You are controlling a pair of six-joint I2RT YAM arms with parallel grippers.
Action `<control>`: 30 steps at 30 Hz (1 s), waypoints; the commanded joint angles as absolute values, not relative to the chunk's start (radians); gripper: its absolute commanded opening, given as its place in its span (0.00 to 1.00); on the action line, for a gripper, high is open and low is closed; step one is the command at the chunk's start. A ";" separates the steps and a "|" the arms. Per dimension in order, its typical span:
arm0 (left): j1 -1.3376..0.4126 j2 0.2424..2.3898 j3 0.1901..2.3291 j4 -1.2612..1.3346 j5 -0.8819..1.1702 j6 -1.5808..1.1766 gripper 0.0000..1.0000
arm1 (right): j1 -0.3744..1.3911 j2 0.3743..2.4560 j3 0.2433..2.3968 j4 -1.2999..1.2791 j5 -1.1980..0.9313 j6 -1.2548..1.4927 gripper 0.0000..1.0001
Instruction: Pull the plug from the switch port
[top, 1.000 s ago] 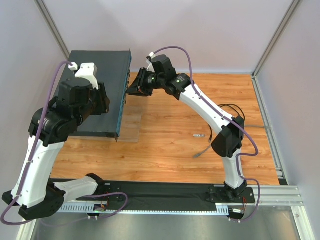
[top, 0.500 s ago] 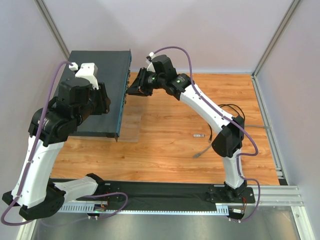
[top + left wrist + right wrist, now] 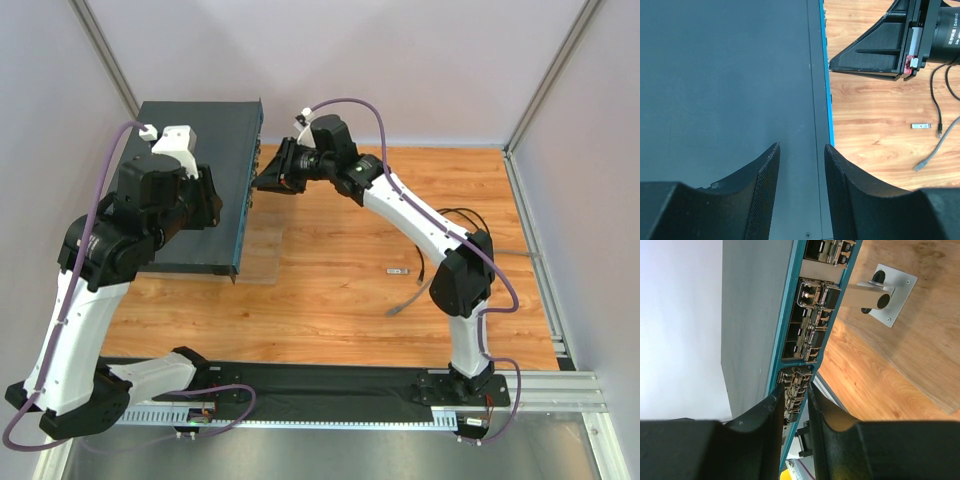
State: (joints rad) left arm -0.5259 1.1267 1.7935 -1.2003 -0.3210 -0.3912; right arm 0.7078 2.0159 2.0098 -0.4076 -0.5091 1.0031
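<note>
One switch (image 3: 220, 130) — left jaws apart over its top, right jaws narrow-gapped at its ports (image 3: 807, 325), grip unclear.

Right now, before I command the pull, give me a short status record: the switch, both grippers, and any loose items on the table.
switch: far left of the table, port face turned toward the right arm
left gripper: over the switch's top near its front edge, fingers apart, nothing between them
right gripper: tips at the port face, fingers narrowly apart around one socket; cannot tell whether it grips anything
loose items: small silver module and grey cable end on the wood, well apart from the switch
</note>
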 commanded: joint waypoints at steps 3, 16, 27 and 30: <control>-0.515 1.124 1.798 -1.183 -0.305 -0.394 0.49 | 0.707 1.990 1.957 -0.276 -0.492 1.043 0.27; -0.509 1.124 1.792 -1.181 -0.288 -0.400 0.49 | 0.692 1.944 1.868 -0.156 -0.505 1.094 0.33; -0.505 1.120 1.781 -1.181 -0.279 -0.405 0.49 | 0.687 1.933 1.819 -0.114 -0.511 1.129 0.29; -0.503 1.117 1.779 -1.181 -0.279 -0.403 0.49 | 0.681 1.910 1.778 -0.078 -0.509 1.144 0.29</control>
